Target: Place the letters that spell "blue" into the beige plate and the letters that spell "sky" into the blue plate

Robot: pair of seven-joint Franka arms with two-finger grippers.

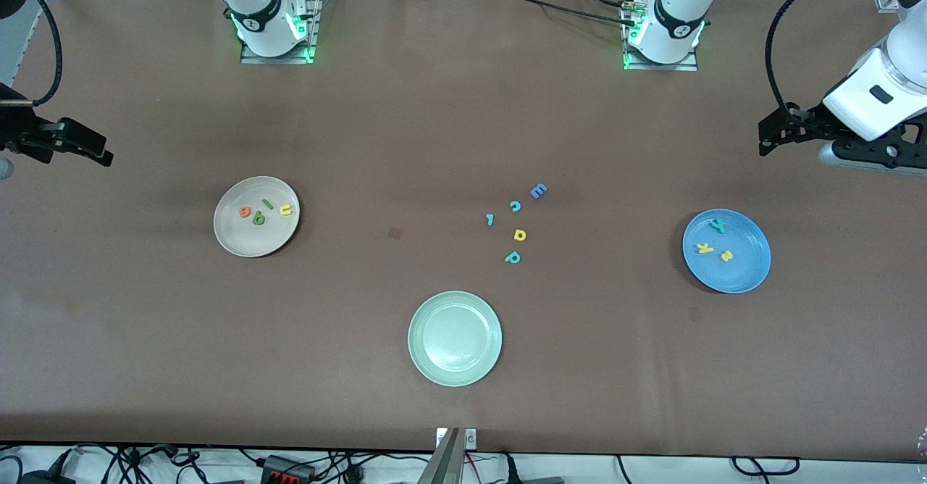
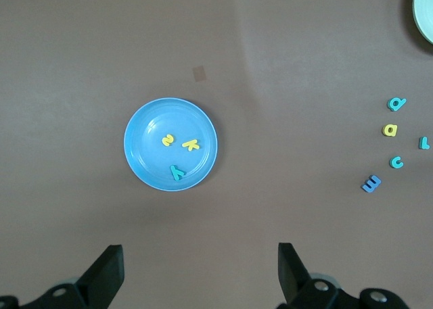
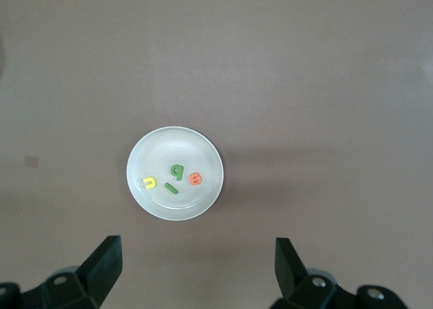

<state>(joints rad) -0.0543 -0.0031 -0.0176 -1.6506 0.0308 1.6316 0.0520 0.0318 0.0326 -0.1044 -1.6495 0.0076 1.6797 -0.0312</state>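
Observation:
The beige plate [image 1: 233, 238] [image 3: 183, 206] holds the orange e [image 1: 245, 212], dark green b [image 1: 258, 219], green l [image 1: 268, 204] and yellow u [image 1: 286, 210]. In the blue plate [image 1: 747, 270] [image 2: 144, 161] lie the teal y [image 1: 718, 225], yellow k [image 1: 705, 248] and yellow s [image 1: 726, 255]. My right gripper [image 1: 87, 147] [image 3: 198, 265] hangs open and empty high over the right arm's end of the table. At the left arm's end, my left gripper [image 1: 773, 135] [image 2: 201, 268] is also high, open and empty.
A pale green plate [image 1: 455, 368] sits near the front camera at mid-table. Loose letters lie between the plates: blue E [image 1: 538, 191], teal c [image 1: 515, 206], a small teal hooked letter [image 1: 489, 219], yellow a [image 1: 519, 235] and teal p [image 1: 513, 257].

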